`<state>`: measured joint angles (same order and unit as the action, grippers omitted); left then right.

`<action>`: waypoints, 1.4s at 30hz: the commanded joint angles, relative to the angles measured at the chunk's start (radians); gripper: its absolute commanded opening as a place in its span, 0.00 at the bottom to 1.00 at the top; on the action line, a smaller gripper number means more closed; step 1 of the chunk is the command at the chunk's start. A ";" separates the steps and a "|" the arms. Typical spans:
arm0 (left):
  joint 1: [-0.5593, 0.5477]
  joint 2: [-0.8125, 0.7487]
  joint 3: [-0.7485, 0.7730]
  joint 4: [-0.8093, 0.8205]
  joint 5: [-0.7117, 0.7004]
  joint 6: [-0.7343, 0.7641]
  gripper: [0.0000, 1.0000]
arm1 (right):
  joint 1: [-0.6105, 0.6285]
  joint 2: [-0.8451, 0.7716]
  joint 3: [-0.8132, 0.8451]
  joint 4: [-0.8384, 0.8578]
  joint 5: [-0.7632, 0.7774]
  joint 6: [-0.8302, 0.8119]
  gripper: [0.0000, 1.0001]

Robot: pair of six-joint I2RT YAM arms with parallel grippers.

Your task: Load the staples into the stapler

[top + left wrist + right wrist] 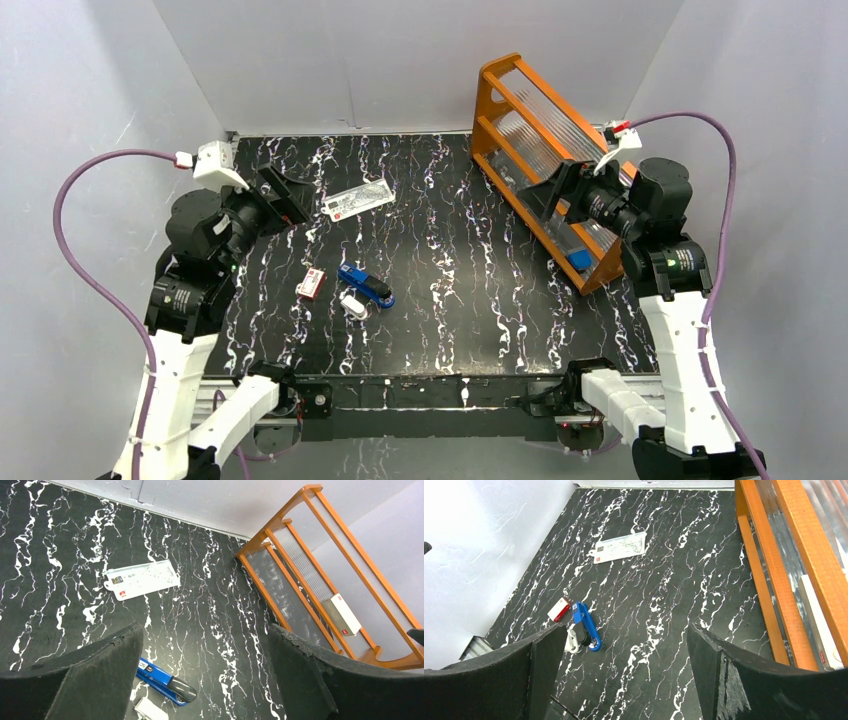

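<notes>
Looks not started yet, with left hand and right hand spread wide, holding nothing, the stapler lying on the table by a red box, staples not seen.

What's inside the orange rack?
A white box with red marks lies on a ribbed clear shelf; a small blue item sits at the rack's near end. The right arm hides the middle.

Blue stapler — black at one end — lies flat on the table.
</notes>
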<state>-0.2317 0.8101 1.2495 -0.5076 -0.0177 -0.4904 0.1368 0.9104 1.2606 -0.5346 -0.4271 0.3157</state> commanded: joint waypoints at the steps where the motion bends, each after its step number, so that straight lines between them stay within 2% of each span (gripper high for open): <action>1: 0.005 -0.015 -0.015 -0.019 -0.017 0.009 0.91 | -0.007 -0.019 -0.008 0.003 0.033 0.047 0.99; 9: 0.005 0.003 -0.112 -0.029 0.115 -0.005 0.92 | -0.006 -0.024 -0.114 0.053 -0.089 -0.024 0.99; 15: 0.006 0.015 -0.249 0.102 0.244 -0.023 0.92 | 0.017 0.021 -0.147 0.103 -0.160 -0.066 0.99; 18: 0.006 0.035 -0.314 0.168 0.282 -0.046 0.91 | 0.139 0.051 -0.145 0.126 -0.062 -0.062 0.98; 20: 0.005 0.061 -0.334 0.173 0.293 -0.048 0.91 | 0.284 0.092 -0.126 0.120 0.084 -0.049 0.94; 23: 0.005 0.081 -0.385 0.166 0.225 -0.099 0.92 | 0.516 0.175 -0.097 0.111 0.276 -0.035 0.91; 27: 0.005 0.095 -0.426 0.126 0.139 -0.179 0.91 | 0.703 0.313 -0.084 0.123 0.502 -0.039 0.90; 32: 0.005 0.077 -0.437 0.031 0.056 -0.265 0.88 | 0.828 0.495 -0.030 0.166 0.565 -0.075 0.87; 38: 0.005 -0.051 -0.483 -0.147 -0.121 -0.385 0.86 | 0.969 0.678 0.024 0.223 0.600 -0.072 0.80; 42: 0.005 -0.124 -0.510 -0.213 -0.169 -0.436 0.87 | 0.989 0.772 0.058 0.231 0.598 -0.043 0.77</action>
<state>-0.2310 0.7486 0.7578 -0.6090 -0.0784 -0.8433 1.1095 1.6264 1.2495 -0.3706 0.1341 0.2581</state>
